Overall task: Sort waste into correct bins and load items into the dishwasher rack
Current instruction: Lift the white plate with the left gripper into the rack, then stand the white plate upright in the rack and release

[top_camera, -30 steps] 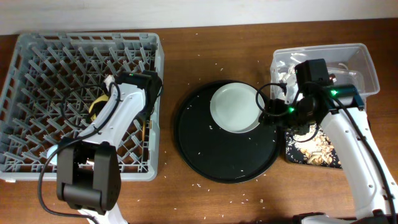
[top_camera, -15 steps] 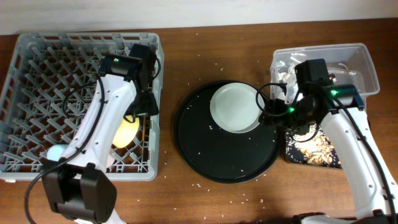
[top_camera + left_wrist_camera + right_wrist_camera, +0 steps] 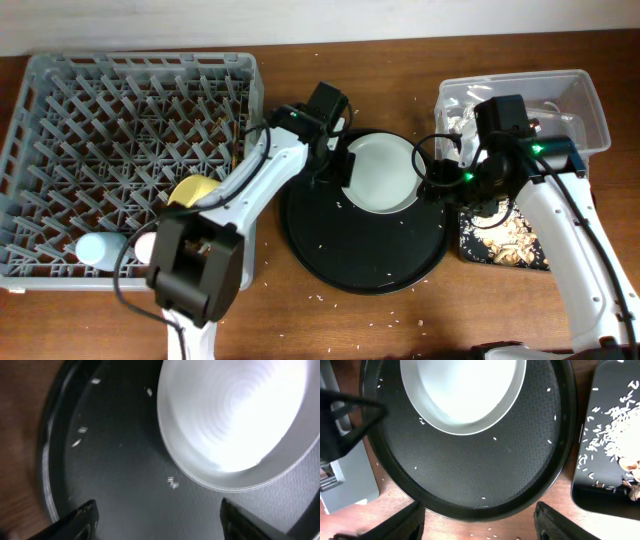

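The pale grey-white plate (image 3: 378,172) lies in the large round black tray (image 3: 365,250). My left gripper (image 3: 333,163) is open and empty, low over the tray just left of the plate (image 3: 235,415); its jaws (image 3: 160,522) frame bare tray. My right gripper (image 3: 438,180) is open and empty at the plate's right side; its jaws (image 3: 477,522) hang over the tray's right rim. The yellow bowl (image 3: 195,190), blue cup (image 3: 98,248) and pink cup (image 3: 147,243) sit in the grey dishwasher rack (image 3: 60,70). I can make out a chopstick at the rack's right edge.
The clear tub (image 3: 590,95) at the back right holds a silvery scrap (image 3: 458,120). The shallow black tray (image 3: 470,250) in front of it holds tan food bits and white crumbs (image 3: 615,425). White crumbs are scattered over the round tray and the table.
My left arm has left the rack and swung right to the round tray beside the plate. The yellow bowl now lies uncovered in the rack. The right arm has not moved.
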Available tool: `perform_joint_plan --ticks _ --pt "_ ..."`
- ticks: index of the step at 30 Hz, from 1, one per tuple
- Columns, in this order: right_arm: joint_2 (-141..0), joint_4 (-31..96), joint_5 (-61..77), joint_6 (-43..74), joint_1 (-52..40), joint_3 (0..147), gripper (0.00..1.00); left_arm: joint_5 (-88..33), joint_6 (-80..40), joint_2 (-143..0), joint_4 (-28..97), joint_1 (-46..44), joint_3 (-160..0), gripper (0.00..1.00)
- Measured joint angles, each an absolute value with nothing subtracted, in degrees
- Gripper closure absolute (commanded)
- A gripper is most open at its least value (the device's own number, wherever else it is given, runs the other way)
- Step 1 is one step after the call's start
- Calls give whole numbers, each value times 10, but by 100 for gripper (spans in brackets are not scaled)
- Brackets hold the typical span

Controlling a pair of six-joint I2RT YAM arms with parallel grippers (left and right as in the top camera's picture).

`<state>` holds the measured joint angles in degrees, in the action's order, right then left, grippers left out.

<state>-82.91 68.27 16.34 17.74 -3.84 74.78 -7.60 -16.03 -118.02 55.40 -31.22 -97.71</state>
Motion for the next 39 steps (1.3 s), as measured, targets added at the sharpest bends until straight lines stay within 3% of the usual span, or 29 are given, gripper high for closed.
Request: perform_joint_plan --ticks 3,6,9,12,16,21,24,29,39 --pt "-829 682 163 178 -38 748 29 -110 -168 -1233 511 -312 -977 56" --pt "-829 688 162 178 -38 748 29 -126 -171 -1283 482 -312 -980 100" --pt "-829 688 161 178 -38 748 29 -143 -172 -1289 493 -310 -994 100" --pt "-829 688 159 178 -38 748 29 -139 -174 -1292 596 -299 -1053 100" --pt "-829 687 159 178 -38 748 29 -72 -169 -1268 762 -215 -1217 100" --pt "-829 687 159 178 -38 748 29 169 -141 -1137 896 -39 -1338 100" --pt "-829 688 159 178 -38 748 28 300 -139 -1115 902 39 -1341 100" --pt "-829 688 159 178 -38 748 28 373 -126 -1121 839 83 -1304 100" --pt "-829 688 159 178 -38 748 28 462 -90 -1125 699 9 -1168 100"
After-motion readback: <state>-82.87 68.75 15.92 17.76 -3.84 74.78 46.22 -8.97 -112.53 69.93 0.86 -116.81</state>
